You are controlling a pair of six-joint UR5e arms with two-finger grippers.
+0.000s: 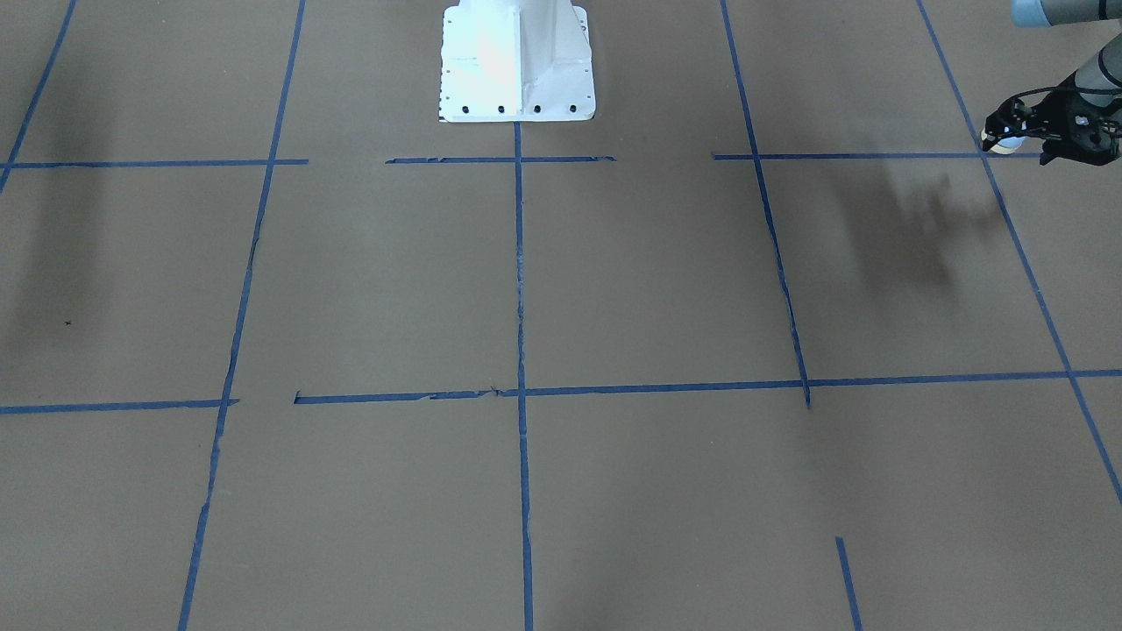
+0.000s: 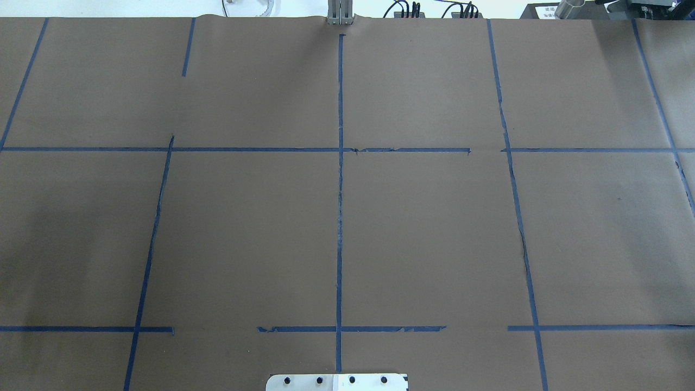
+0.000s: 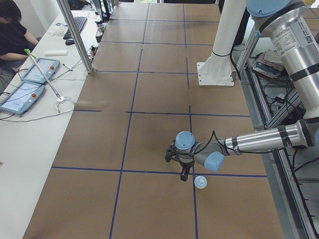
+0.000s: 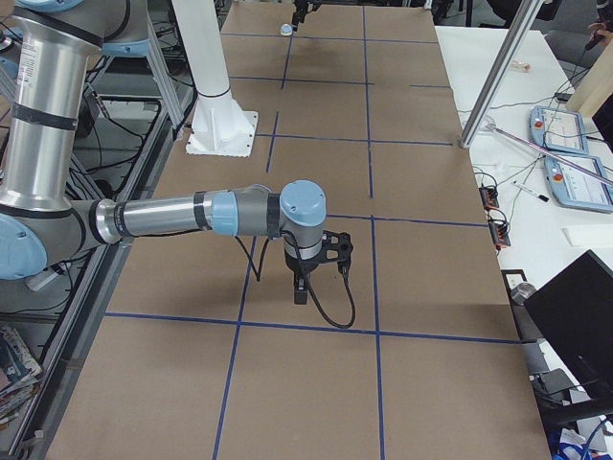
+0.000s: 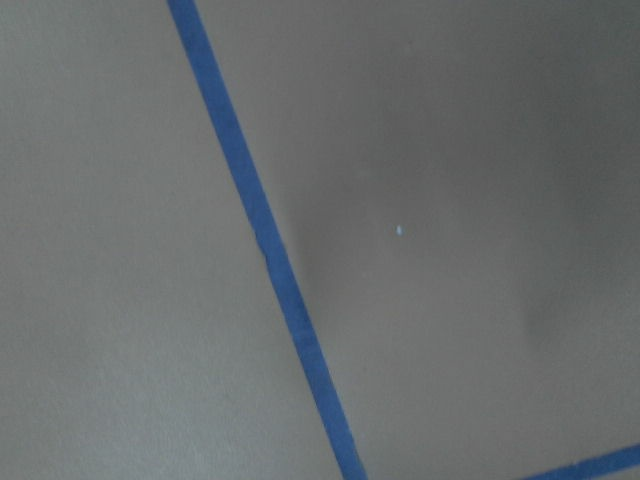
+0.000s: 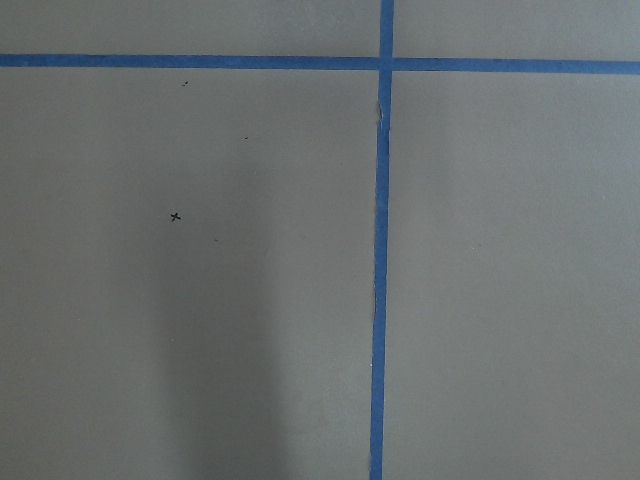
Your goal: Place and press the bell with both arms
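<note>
Well out from the white pedestal [image 3: 216, 69] on the robot's left side, your left arm [image 3: 259, 142] reaches over the table [image 3: 149, 129] with the left gripper [image 3: 184, 175] pointing down. You cannot tell how far its fingers are parted. The bell [image 3: 200, 182] stands upright on the table just beside them, cream button up and seemingly free of them. On the pedestal's other side, your right arm [image 4: 163, 216] holds the right gripper [image 4: 301, 292] pointing down above the table, and its finger spread cannot be told either.
</note>
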